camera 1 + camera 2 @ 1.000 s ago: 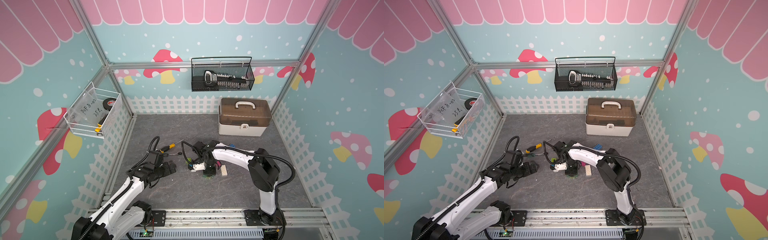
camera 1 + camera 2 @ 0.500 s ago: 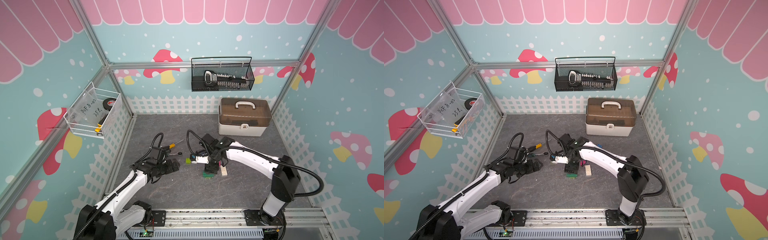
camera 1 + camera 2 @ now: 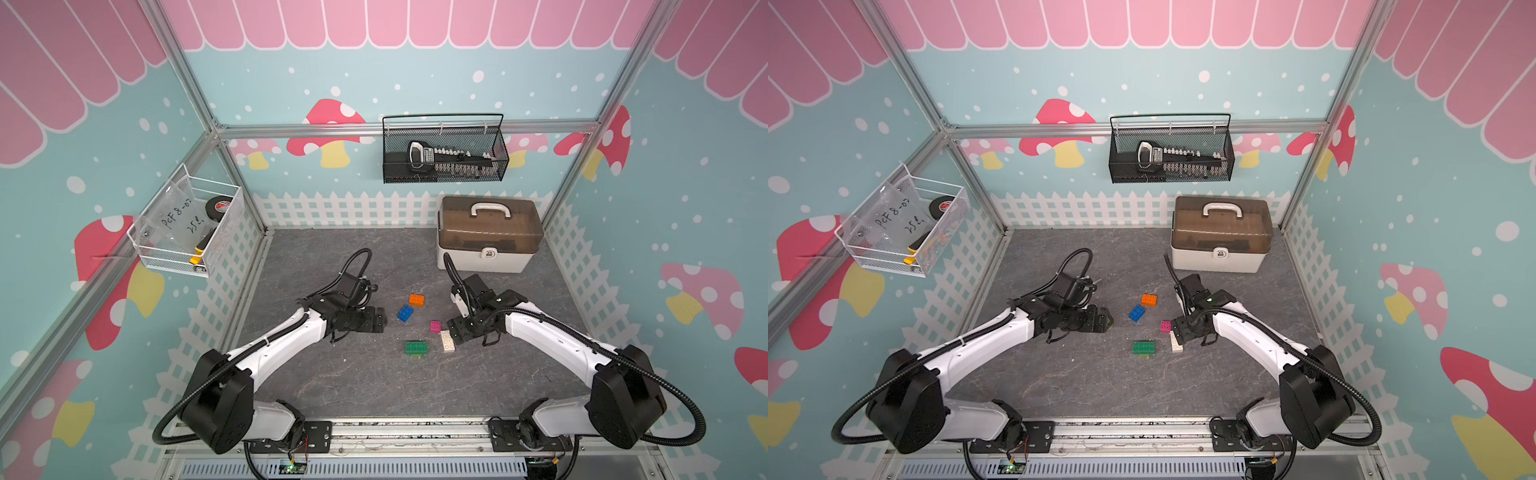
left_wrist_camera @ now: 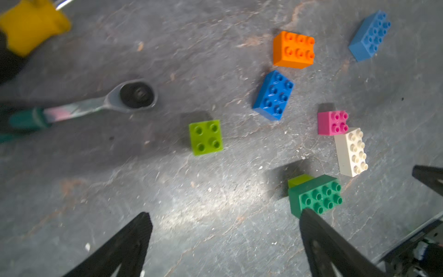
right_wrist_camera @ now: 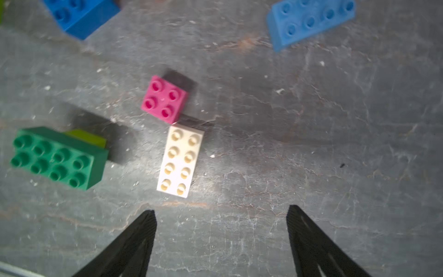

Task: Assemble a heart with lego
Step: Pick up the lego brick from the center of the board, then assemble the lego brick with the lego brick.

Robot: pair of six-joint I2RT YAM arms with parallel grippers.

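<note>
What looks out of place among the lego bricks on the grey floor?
A ratchet wrench and a yellow tool handle lie beside the lego; they are tools, not bricks. A lime brick peeks from beneath or behind the dark green brick; I cannot tell which.

A robot lab enclosure: aluminium frame point(image 3: 540, 126), mushroom-printed walls point(image 3: 415, 75), wire tool basket point(image 3: 444, 166).

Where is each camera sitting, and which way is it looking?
Top views: high in front, facing down toward the lidded box; left arm and right arm show.
Left wrist: on its arm, facing down at the lime brick; open left tool shows.
Right wrist: on its arm, facing down at the white brick; open right tool shows.
Both wrist views share the pink brick and dark green brick.
</note>
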